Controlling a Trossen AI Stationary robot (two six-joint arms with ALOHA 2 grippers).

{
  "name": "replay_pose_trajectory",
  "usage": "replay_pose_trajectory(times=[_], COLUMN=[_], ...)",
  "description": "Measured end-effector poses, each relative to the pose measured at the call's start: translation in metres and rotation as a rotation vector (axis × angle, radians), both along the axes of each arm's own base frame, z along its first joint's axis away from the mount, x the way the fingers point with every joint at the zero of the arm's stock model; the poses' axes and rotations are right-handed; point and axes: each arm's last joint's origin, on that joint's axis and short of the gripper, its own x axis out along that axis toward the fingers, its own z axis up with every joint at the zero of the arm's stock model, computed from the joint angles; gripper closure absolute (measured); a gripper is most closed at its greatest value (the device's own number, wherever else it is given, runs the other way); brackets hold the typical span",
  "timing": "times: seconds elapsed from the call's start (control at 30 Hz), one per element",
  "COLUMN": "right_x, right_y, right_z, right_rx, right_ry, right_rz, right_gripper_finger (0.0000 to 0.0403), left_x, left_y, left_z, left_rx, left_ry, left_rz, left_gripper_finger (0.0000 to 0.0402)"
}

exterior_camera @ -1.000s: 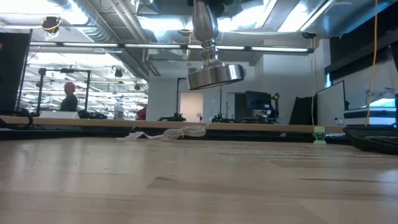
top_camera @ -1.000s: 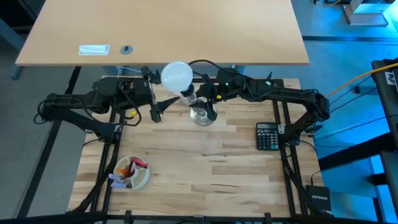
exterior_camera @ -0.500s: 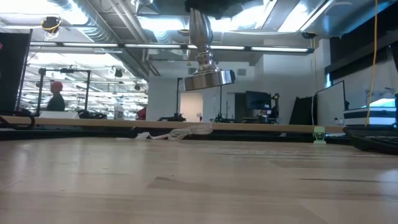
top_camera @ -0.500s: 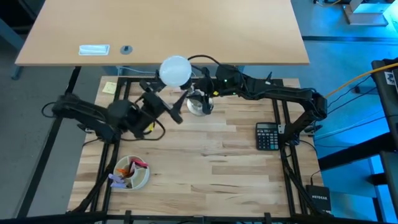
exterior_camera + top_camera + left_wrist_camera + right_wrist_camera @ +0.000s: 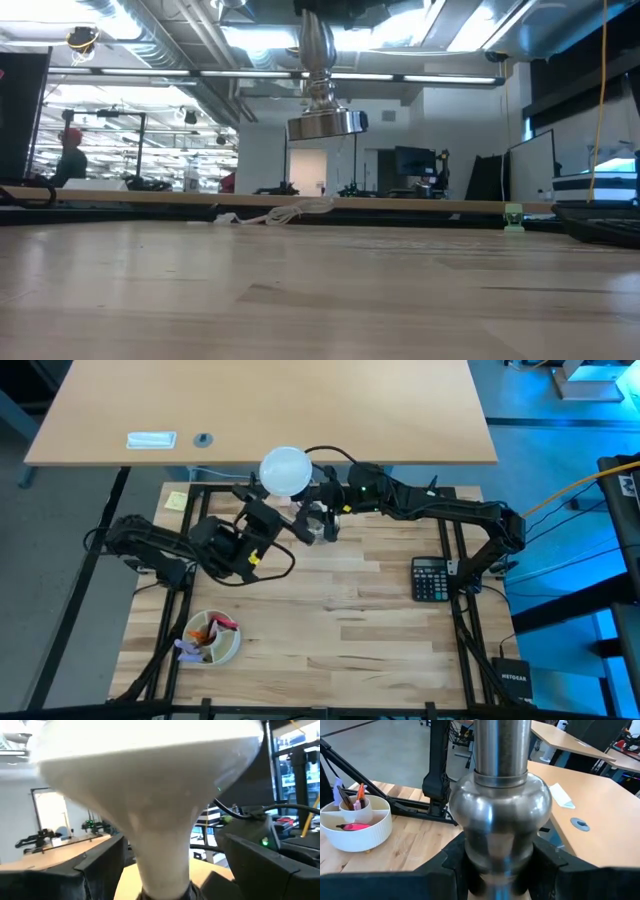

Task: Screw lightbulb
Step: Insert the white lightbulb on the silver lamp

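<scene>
The white lightbulb (image 5: 285, 470) stands with its narrow base in the top of the shiny silver stand (image 5: 318, 525). The stand hangs in the air; its round foot (image 5: 325, 123) shows well above the table in the low view. My right gripper (image 5: 327, 512) is shut on the stand's stem. My left gripper (image 5: 297, 524) is open. Its fingers (image 5: 102, 865) stand on either side of the bulb's tapering neck (image 5: 165, 855), just below the dome, and I see no touch. In the low view the bulb is out of view. My right gripper pinches the stand's stem just by its round bulge (image 5: 500, 812) between its two fingers (image 5: 454, 865). The fingers come level from the table's right side and lie across the stem. The stand hangs upright, foot down, lifted clear of the table, with the bulb on top.
A black calculator (image 5: 432, 578) lies at the right. A white divided bowl with pens (image 5: 212, 637) stands at the near left, also in the right wrist view (image 5: 352, 820). A yellow note (image 5: 175, 501) lies far left. A second desk (image 5: 260, 410) stands beyond the far edge.
My left arm has swung in from the far left edge, and its gripper has gone toward the table's right, up to the bulb's neck. My right gripper has carried the stand and bulb a little toward the far edge; the foot has tipped back to level.
</scene>
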Motion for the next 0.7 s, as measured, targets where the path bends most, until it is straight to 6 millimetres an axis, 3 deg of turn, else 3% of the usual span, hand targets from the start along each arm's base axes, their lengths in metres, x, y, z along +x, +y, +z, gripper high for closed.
replay_pose_trajectory(times=[0.3, 0.43, 0.6, 0.7], right_x=[0.0000, 0.0000, 0.0000, 0.0001], right_y=[0.0001, 0.0002, 0.0002, 0.0001], right_z=[-0.0002, -0.0002, -0.0001, 0.0005], right_rx=[-0.003, -0.003, -0.004, -0.014], right_ry=[0.003, 0.002, 0.001, -0.005], right_rz=[0.001, 0.001, 0.002, 0.003], right_gripper_finger=[0.0264, 0.0264, 0.0264, 0.0264], left_x=[-0.0013, -0.0025, -0.0029, -0.0028], left_y=[0.0024, 0.0029, 0.0028, 0.0027], left_z=[0.0033, 0.0045, 0.0050, 0.0049], left_rx=[-0.023, -0.029, -0.029, -0.023], left_ry=[-0.025, -0.047, -0.052, -0.044], left_rz=[0.022, 0.023, 0.021, 0.021], left_gripper_finger=[0.0100, 0.0152, 0.0248, 0.0259])
